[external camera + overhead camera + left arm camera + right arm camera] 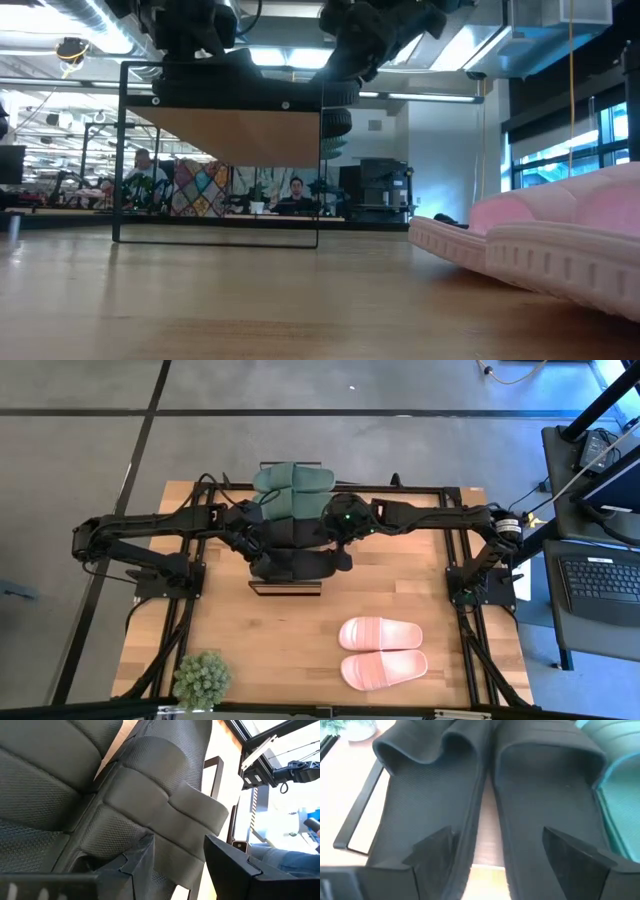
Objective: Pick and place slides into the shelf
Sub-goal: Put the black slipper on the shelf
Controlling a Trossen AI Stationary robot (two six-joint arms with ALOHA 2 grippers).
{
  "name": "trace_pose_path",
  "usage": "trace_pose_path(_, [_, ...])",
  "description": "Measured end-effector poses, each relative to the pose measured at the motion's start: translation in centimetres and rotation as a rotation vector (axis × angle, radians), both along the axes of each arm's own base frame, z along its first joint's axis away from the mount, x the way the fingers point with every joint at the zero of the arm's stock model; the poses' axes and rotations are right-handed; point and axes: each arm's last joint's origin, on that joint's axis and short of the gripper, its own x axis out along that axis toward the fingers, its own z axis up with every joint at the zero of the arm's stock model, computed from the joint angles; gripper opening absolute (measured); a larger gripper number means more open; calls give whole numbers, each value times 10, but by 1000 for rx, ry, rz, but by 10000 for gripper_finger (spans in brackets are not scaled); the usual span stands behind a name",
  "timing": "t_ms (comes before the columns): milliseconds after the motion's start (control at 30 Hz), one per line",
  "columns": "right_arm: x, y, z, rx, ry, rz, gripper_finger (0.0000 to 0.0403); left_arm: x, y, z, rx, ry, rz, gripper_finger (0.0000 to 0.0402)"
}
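Both arms are reaching over the shelf at the table's middle, where the black slides are lying side by side on its plank top; the left gripper is standing with its fingers apart, straddling the edge of one black slide, though whether the fingers are pressing on it cannot be told; the right gripper is standing with its fingers spread wide, holding nothing, hovering just above the pair with one finger over each black slide. The high view is showing the dark green slides lying at the far end of the shelf, touching the black pair, and the pale pink slides resting on the table, well apart from the shelf, with a small potted plant near the table's front-left corner; the low view alone is showing the shelf's plank raised on its thin black frame with open space beneath it; both wrist views are showing the narrow strip of wood between the two black slides.
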Motion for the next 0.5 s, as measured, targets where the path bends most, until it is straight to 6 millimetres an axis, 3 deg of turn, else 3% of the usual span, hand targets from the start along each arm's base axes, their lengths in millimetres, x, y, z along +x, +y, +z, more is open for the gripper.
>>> trace_pose_path(500, [11,2,7,17,-129,-29,306,0,0,0,-14,3,14,165])
